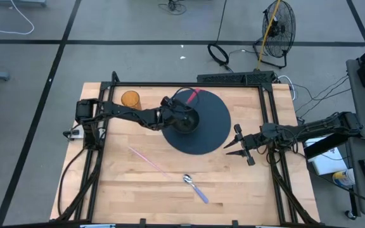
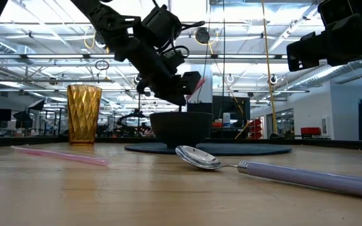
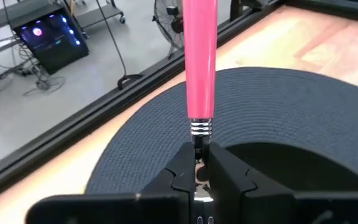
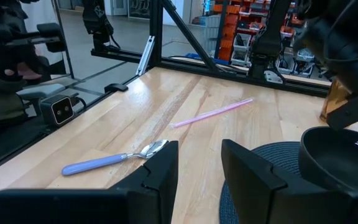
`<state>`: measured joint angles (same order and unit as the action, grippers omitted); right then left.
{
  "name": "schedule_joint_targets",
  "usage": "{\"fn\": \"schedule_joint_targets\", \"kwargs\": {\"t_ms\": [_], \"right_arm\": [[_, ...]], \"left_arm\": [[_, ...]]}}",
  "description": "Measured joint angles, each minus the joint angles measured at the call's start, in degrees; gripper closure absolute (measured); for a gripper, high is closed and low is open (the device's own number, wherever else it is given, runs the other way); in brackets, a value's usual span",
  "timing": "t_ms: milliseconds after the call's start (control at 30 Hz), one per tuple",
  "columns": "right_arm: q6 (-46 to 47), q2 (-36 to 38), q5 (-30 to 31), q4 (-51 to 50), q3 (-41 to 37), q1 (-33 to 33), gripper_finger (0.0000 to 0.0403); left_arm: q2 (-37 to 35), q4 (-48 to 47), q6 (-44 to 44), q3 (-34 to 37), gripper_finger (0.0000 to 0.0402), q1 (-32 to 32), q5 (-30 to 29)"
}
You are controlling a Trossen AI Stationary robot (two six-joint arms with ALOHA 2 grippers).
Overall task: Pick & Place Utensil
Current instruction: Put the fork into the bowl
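From above, the left gripper (image 1: 184, 118) hangs over the dark bowl (image 1: 189, 123) on the round mat (image 1: 211, 130), fingers closed on a pink-handled utensil (image 1: 192, 95) whose handle runs out toward 1 o'clock from the bowl. The right gripper (image 1: 241, 146) waits with spread fingers at the mat's 4 o'clock edge. A purple-handled spoon (image 1: 195, 187) lies at 6 o'clock of the mat and a pink straw (image 1: 146, 159) toward 8 o'clock; an amber cup (image 1: 130, 99) stands at 10 o'clock.

At table height, the left gripper (image 2: 180, 88) sits just above the bowl (image 2: 181, 129), the pink utensil (image 2: 197, 85) tilted up toward 1 o'clock; its working end points down into the bowl. The spoon (image 2: 275, 171) lies in front, bowl end toward 9 o'clock.

From the left wrist, the fingers (image 3: 179, 177) clamp the metal neck of the pink utensil (image 3: 201, 56), its long axis straight ahead of them.

From the right wrist, the open fingers (image 4: 166, 165) face the spoon (image 4: 114, 160) and straw (image 4: 213, 112). The release likely turns on the utensil's tip already being over the bowl.
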<state>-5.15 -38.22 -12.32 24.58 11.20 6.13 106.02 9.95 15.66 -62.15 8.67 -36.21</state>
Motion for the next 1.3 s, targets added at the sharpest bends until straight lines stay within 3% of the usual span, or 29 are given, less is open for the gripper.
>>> {"fn": "schedule_joint_targets", "kwargs": {"t_ms": [167,433,700,967,1300], "right_arm": [[0.0,-0.01,0.0,0.0,0.0,0.0,0.0287],[0.0,0.0,0.0,0.01,0.0,-0.02,0.0287],[0.0,-0.01,0.0,0.01,0.0,-0.01,0.0287],[0.01,-0.07,0.03,0.01,0.0,0.0,0.0287],[0.01,-0.07,0.04,0.02,0.0,0.0,0.0287]], "left_arm": [[0.0,2.38,1.94,1.12,0.0389,-0.11,0.24],[0.0,2.35,3.61,1.2,0.0354,-0.07,0.2],[1.58,3.77,3.78,1.15,0.0385,-0.57,0.39],[3.73,3.81,5.16,1.22,0.0355,-0.26,2.59],[3.91,3.79,5.27,1.19,0.0375,-0.22,2.93]]}}
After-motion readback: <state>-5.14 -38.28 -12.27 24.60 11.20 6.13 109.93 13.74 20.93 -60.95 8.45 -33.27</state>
